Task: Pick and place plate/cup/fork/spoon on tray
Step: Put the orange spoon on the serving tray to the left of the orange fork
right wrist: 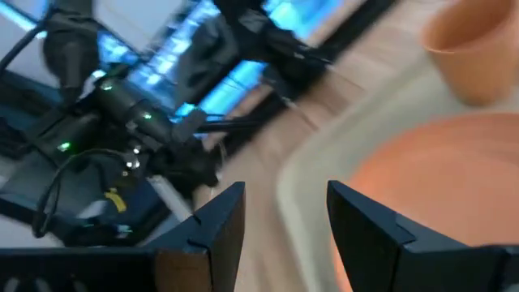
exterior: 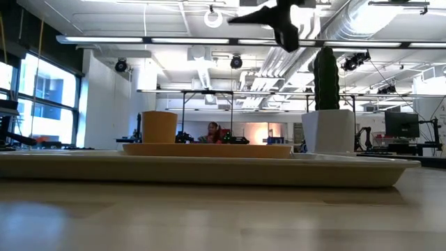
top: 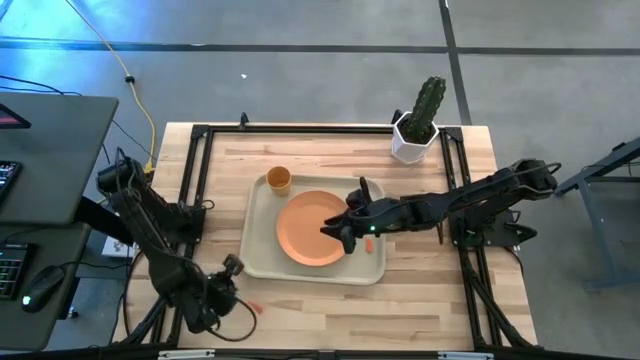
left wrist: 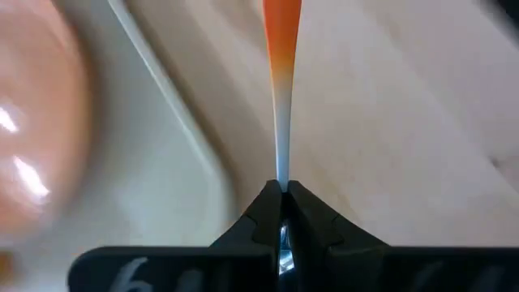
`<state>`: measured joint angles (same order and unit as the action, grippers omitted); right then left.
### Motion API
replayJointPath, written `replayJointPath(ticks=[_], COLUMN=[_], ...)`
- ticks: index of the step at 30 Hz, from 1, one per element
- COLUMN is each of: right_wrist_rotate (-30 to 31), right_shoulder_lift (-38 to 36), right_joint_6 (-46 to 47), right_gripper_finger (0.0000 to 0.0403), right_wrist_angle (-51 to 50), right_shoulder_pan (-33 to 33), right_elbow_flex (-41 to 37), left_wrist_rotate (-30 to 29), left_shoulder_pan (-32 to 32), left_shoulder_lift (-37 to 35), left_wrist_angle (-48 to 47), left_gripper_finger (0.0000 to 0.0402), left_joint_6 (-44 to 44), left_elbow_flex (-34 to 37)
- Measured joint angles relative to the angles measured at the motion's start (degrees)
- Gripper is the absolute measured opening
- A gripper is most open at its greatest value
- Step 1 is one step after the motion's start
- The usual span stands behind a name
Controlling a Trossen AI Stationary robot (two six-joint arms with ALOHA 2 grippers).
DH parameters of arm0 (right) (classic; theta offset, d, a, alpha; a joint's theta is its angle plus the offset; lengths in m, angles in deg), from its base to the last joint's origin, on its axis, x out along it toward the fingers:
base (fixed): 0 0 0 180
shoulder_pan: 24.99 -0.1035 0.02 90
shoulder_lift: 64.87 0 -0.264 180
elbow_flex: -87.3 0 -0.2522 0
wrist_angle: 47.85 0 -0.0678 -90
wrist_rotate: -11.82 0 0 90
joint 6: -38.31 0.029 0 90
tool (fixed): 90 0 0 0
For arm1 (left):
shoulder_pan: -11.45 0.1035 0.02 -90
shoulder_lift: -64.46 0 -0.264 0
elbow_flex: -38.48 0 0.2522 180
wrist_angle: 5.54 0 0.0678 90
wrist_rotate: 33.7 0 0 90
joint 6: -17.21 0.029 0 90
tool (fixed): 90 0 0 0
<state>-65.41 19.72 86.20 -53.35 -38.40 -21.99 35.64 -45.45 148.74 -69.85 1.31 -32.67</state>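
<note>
Left claw pinches orange-handled utensil; you carry it over bare wood beside tray. Right claw hangs part open, empty, over plate.

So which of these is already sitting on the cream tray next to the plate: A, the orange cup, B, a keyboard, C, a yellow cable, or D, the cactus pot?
A: the high view shows the orange cup standing inside the tray at a corner, beside the plate, while the cactus pot stands on the bare wood off the tray.
</note>
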Motion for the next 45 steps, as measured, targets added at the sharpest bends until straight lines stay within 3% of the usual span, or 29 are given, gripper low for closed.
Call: replayJointPath(ticks=[4,12,16,20,29,33,45], right_wrist_rotate=[-3.2,-10.7,-11.4,-11.0,-12.5,-13.2,-14.3], right_shoulder_lift=[0.0,0.0,0.0,0.0,0.5,1.6,7.0], right_joint_6=[-1.4,2.1,1.0,-1.9,-6.8,-12.6,-24.7], right_gripper_finger=[0.0165,0.0167,0.0179,0.0196,0.0213,0.0213,0.0213], right_wrist_angle=[4.5,5.8,5.8,5.8,5.4,-1.5,-20.2], right_shoulder_pan=[0.0,1.1,1.8,3.2,7.2,7.5,10.9], right_elbow_flex=[0.0,0.0,0.0,0.0,0.2,4.3,17.1], left_wrist_rotate=[-4.6,-14.2,-16.1,-14.0,1.1,7.8,15.7], left_shoulder_pan=[4.6,13.9,17.7,21.1,30.8,35.3,42.6], left_shoulder_lift=[0.1,0.2,0.3,0.2,0.2,0.2,0.2], left_wrist_angle=[-4.1,0.8,7.3,13.4,21.3,22.3,23.7], left_gripper_finger=[0.0002,0.0001,0.0001,0.0001,0.0001,0.0001,0.0001], left_joint_6=[17.3,52.8,67.7,78.9,89.5,92.1,98.4], left_elbow_flex=[-6.6,-14.1,-14.7,-14.8,-14.8,-14.8,-14.7])
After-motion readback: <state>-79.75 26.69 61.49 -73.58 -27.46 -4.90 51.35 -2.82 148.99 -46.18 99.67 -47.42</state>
